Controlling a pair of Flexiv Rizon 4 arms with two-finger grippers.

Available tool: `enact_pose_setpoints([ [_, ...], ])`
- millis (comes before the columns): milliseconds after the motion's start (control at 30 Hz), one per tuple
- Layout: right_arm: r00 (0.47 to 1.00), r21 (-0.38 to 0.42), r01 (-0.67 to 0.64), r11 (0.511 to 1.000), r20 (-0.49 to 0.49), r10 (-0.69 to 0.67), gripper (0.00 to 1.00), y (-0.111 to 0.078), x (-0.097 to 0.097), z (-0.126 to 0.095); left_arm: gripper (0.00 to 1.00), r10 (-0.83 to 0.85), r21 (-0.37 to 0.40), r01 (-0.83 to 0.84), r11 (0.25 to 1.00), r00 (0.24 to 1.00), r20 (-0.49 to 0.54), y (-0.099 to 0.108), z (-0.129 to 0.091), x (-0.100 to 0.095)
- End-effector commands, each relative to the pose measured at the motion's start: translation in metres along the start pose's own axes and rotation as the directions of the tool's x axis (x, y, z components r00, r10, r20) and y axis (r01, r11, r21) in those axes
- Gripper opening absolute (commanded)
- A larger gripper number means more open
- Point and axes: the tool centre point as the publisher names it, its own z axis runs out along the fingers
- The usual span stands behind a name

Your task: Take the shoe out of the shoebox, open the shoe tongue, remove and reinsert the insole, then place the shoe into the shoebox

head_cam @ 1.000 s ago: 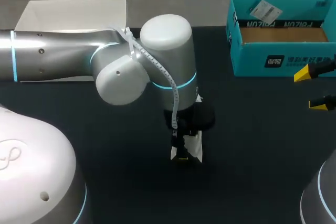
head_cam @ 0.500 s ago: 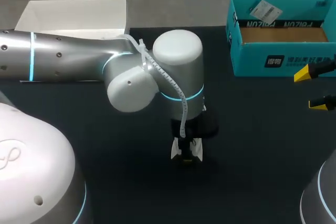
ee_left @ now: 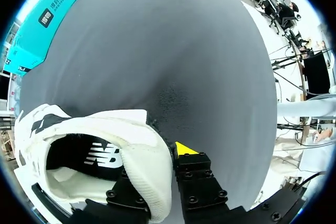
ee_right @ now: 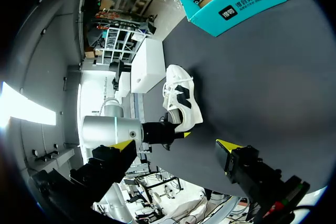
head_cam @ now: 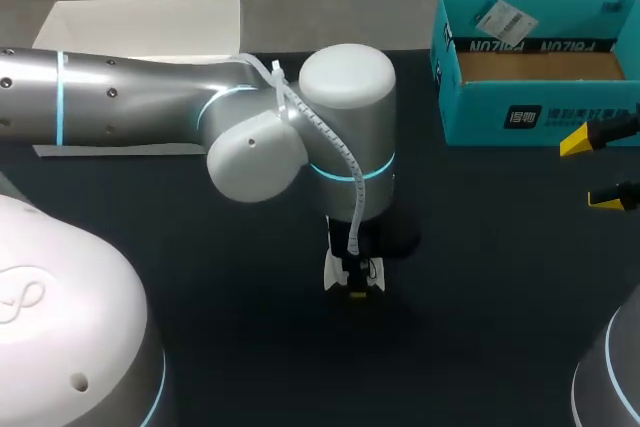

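**Left arm and tool.** My left arm comes in from the left and reaches to the middle of the bench. Its wrist points straight down. The left tool is clamped on the heel wall of the shoe. One finger is inside the opening and the other, with the yellow tip showing, presses against the outside of the heel.

**Shoe.** The right wrist view shows the white shoe with black side markings resting sole-down on the dark bench. Its heel is in the left tool, and its toe points toward the far edge of the bench. The left wrist view looks into the shoe's opening, which has a dark lining at the heel and a pale floor. The shoe is outside the shoebox and well apart from it.

**Shoebox.** The teal shoebox sits open at the far right corner of the bench. Its brown floor is visible, and a small white card lies at its back wall.

**Right tool.** My right tool hangs over the right edge of the bench, near the shoebox's front wall. Its yellow-tipped fingers are wide apart and hold nothing.
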Motion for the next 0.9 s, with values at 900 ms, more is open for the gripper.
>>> enact_pose_setpoints([
  [900, 1.000, -0.003, -0.001, 1.000, 0.002, 0.001, 1.00, -0.002, 0.000, 0.000, 0.00, 0.113, 0.061, -0.107, 0.992, 0.987, -0.114, 0.002, -0.219, 0.031],
])
